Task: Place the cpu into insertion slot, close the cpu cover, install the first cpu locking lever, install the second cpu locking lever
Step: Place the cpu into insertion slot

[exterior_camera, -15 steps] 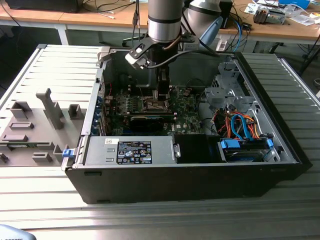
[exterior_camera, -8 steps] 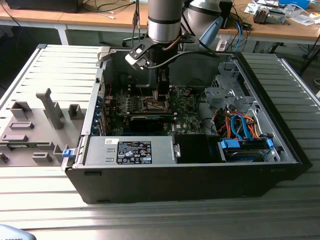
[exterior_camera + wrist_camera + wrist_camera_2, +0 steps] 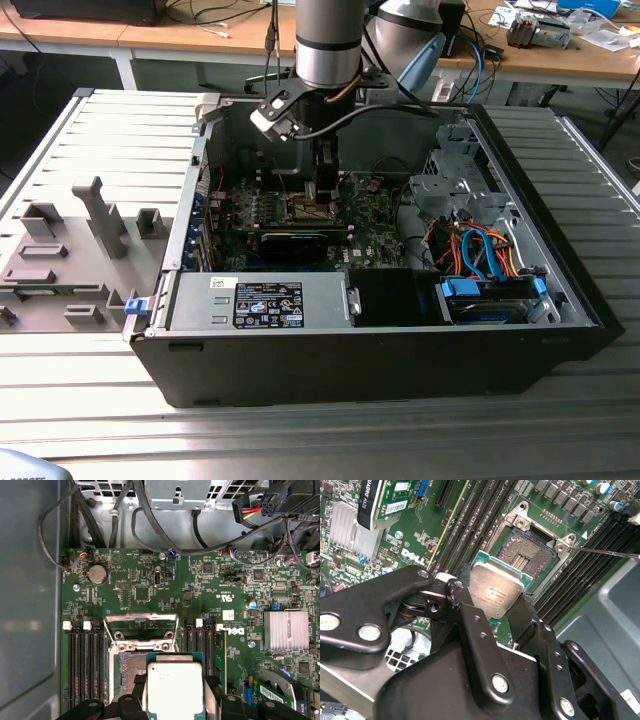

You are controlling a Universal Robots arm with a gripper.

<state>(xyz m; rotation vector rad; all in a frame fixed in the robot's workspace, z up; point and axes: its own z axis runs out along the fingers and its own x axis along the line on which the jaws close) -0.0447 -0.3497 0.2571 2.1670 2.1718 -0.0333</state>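
The cpu (image 3: pixel 496 594), a pale silver square chip on a green base, is held by its two side edges in my gripper (image 3: pixel 495 602), which is shut on it. It hangs tilted just above and to one side of the insertion slot (image 3: pixel 526 551), whose dark pin field lies open with a silver rim. In the first wrist view the cpu (image 3: pixel 175 689) partly overlaps the insertion slot (image 3: pixel 127 669), and the cpu cover (image 3: pixel 141 626) stands raised at the slot's far edge. A thin wire lever (image 3: pixel 610 553) sticks out beside the slot. In the exterior view my gripper (image 3: pixel 322 195) reaches down into the open computer case.
Black memory slots (image 3: pixel 85 665) flank the socket on both sides. A finned silver heatsink (image 3: pixel 286 630) and a graphics card (image 3: pixel 390 500) sit nearby on the green board. Cable bundles (image 3: pixel 260 510) and the grey case wall (image 3: pixel 30 605) border the board. A power supply (image 3: pixel 265 300) lines the case front.
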